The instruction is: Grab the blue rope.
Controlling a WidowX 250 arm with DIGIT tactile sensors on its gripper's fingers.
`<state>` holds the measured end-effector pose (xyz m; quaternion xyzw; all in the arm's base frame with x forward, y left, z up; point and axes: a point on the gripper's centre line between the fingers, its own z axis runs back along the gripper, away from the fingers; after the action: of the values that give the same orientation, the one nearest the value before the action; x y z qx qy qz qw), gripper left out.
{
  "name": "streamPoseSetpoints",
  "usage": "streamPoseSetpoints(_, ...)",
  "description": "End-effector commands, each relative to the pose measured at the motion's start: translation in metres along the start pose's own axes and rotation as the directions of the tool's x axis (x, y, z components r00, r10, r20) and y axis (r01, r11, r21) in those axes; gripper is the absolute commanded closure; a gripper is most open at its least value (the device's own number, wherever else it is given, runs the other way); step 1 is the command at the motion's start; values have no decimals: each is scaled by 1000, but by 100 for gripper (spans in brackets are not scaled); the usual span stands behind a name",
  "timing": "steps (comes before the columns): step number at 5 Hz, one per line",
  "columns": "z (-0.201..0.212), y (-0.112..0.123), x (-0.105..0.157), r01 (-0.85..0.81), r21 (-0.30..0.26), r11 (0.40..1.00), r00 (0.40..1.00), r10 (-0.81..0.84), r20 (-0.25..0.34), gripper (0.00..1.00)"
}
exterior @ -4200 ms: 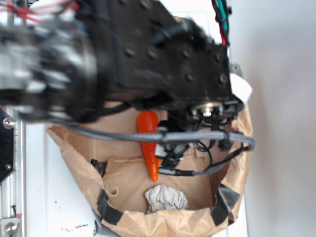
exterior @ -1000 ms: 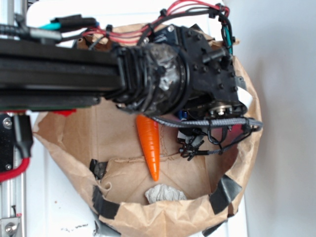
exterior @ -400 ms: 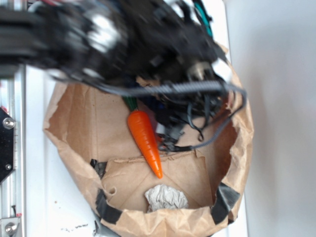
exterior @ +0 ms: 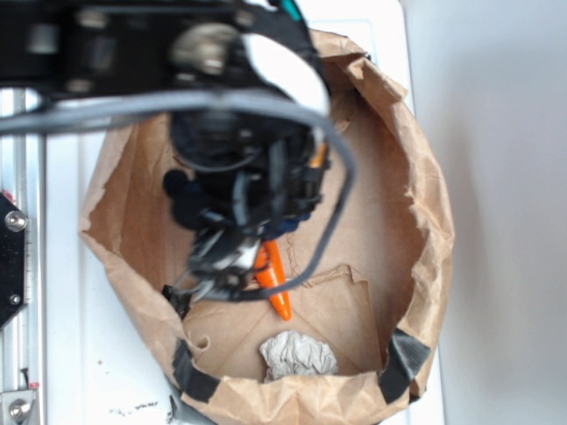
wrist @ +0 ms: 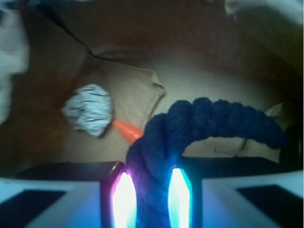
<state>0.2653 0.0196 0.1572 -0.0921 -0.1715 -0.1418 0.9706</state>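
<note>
Rope (wrist: 209,118) sits pinched between my tool's (wrist: 151,194) two glowing pads (wrist: 124,197) in the wrist view, so I judge the grab itself made and the step in hand to be securing it. Going left to right there: a crumpled foil ball (wrist: 89,109) lies on the bag floor (wrist: 137,90), the carrot's (wrist: 127,130) orange tip pokes out just beside it, then the rope rises from the pads and arcs over to the right, its far end still in sight just short of the frame edge. The tool is narrow, closed on one thick strand. From the exterior view the arm hides part of the rope inside the paper bag (exterior: 425,212); the carrot and foil show below it. Next, I reckon, comes a straight lift, slow enough that the limp tail clears the bag wall without dragging the carrot.
</note>
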Motion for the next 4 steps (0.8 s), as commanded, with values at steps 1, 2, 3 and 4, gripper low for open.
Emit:
streamPoseSetpoints(1,39,-28,6,-35,259,965,999,24,44,100)
streamPoseSetpoints(2,36,-23,10,-109,336,936,992,125,-26,100)
streamPoseSetpoints(3,37,-14,19,-167,358,918,974,210,-83,100)
streamPoseSetpoints(4,41,-9,29,-196,358,913,967,241,-85,100)
